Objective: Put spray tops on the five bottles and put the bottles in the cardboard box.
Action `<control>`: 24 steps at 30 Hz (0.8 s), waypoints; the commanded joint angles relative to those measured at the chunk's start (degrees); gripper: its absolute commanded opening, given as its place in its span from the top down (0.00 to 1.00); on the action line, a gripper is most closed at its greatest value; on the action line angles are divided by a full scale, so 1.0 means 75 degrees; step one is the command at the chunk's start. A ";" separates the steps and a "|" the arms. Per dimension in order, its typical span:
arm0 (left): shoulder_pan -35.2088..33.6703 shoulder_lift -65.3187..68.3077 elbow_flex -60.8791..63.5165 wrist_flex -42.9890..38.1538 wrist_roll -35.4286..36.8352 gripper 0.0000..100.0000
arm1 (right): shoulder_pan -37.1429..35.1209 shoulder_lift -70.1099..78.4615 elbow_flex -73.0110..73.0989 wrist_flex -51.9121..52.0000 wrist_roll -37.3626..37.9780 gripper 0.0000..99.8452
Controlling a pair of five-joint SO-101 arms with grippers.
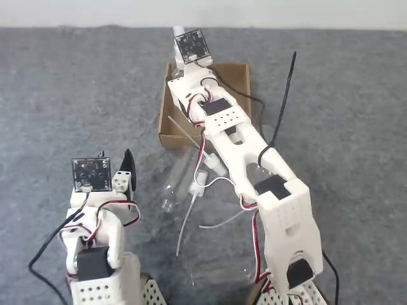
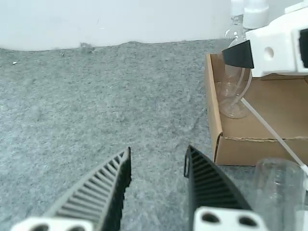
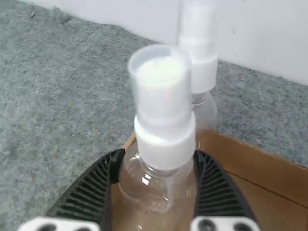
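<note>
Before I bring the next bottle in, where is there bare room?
Bare: the cardboard box floor on the side away from the right gripper, and the carpet between the box and the left gripper. Crowded: the box corner, with the gripped bottle and a second bottle, and between the arms, where a loose bottle and spray top lie.

R gripper (image 3: 158, 161) is over a corner of the cardboard box (image 3: 255, 168), w/ a bottle (image 3: 161, 125) upright btwn its fingers. 2nd bottle (image 3: 197, 62) is just beyond it. From L gripper (image 2: 158, 154), box is ahead-right. Lying bottle (image 2: 279, 187) is near its right, on carpet (image 2: 96, 96).
</note>
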 commanded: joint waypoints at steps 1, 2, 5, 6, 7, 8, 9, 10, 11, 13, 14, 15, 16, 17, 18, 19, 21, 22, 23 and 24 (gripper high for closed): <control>-0.0023 -0.0117 -0.0311 -0.0305 0.0070 0.83 | 0.0182 -0.0029 -0.0176 -0.0111 -0.0082 0.91; -0.0023 -0.0117 -0.0311 -0.0305 0.0070 0.83 | 0.0182 -0.0029 -0.0176 -0.0111 -0.0070 0.91; -0.0023 -0.0117 -0.0311 -0.0305 0.0070 0.83 | 0.0147 -0.0029 -0.0164 -0.0029 0.0340 0.90; -0.0023 -0.0117 -0.0311 -0.0305 0.0070 0.83 | 0.0123 -0.0029 -0.0164 0.0088 0.0445 0.88; -0.0023 -0.0117 -0.0311 -0.0305 0.0070 0.83 | 0.0076 -0.0029 -0.0164 0.0170 0.0516 0.86; -0.0023 -0.0117 -0.0311 -0.0305 0.0070 0.83 | 0.0029 -0.0029 -0.0164 0.0217 0.0527 0.84; -0.0023 -0.0117 -0.0311 -0.0305 0.0070 0.83 | 0.0006 -0.0029 -0.0164 0.0264 0.0527 0.82; -0.0023 -0.0117 -0.0311 -0.0305 0.0070 0.83 | -0.0041 -0.0029 -0.0164 0.0334 0.0551 0.80; -0.0023 -0.0117 -0.0311 -0.0305 0.0070 0.83 | -0.0053 -0.0029 -0.0164 0.0358 0.0563 0.79; -0.0023 -0.0117 -0.0311 -0.0305 0.0070 0.83 | -0.0076 -0.0029 -0.0164 0.0369 0.0563 0.77; -0.0023 -0.0117 -0.0311 -0.0305 0.0059 0.83 | -0.0076 -0.0029 -0.0164 0.0369 0.0539 0.76; -0.0023 -0.0117 -0.0311 -0.0305 0.0059 0.83 | -0.0076 -0.0029 -0.0164 0.0369 0.0539 0.75; -0.0023 -0.0117 -0.0311 -0.0305 0.0059 0.83 | -0.0076 -0.0029 -0.0164 0.0369 0.0539 0.75; -0.0023 -0.0117 -0.0311 -0.0305 0.0059 0.83 | -0.0088 -0.0029 -0.0164 0.0369 0.0539 0.75; -0.0023 -0.0117 -0.0311 -0.0305 0.0059 0.83 | -0.0088 -0.0029 -0.0164 0.0381 0.0539 0.75; -0.0023 -0.0117 -0.0311 -0.0305 0.0059 0.83 | -0.0088 -0.0029 -0.0164 0.0381 0.0539 0.74; -0.0023 -0.0117 -0.0311 -0.0305 0.0059 0.83 | -0.0100 -0.0029 -0.0164 0.0381 0.0527 0.74; -0.0023 -0.0117 -0.0311 -0.0305 0.0059 0.83 | -0.0100 -0.0029 -0.0164 0.0381 0.0527 0.74; -0.0023 -0.0117 -0.0311 -0.0305 0.0059 0.83 | -0.0100 -0.0041 -0.0164 0.0393 0.0527 0.74; -0.0023 -0.0117 -0.0311 -0.0305 0.0059 0.83 | -0.0100 -0.0053 -0.0164 0.0404 0.0527 0.74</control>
